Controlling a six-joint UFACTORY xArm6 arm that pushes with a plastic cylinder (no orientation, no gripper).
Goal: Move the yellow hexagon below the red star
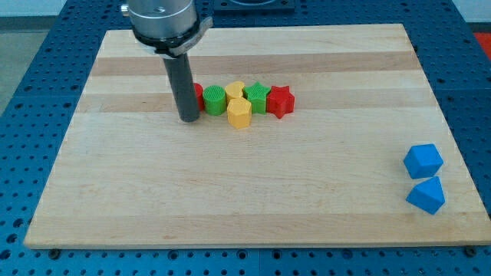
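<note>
Tip: my tip [189, 119] is resting at 9 o'clock of the block row, touching a half-hidden red block [198, 95].
Jaws: none fitted, only a rod.
Yellow hexagon [239, 113]: sitting at 8 o'clock of the red star [281, 101], near it.
Advice: I am planning to round the hexagon's left face and nudge it toward 3 o'clock, keeping clear of the green blocks [216, 100].
</note>
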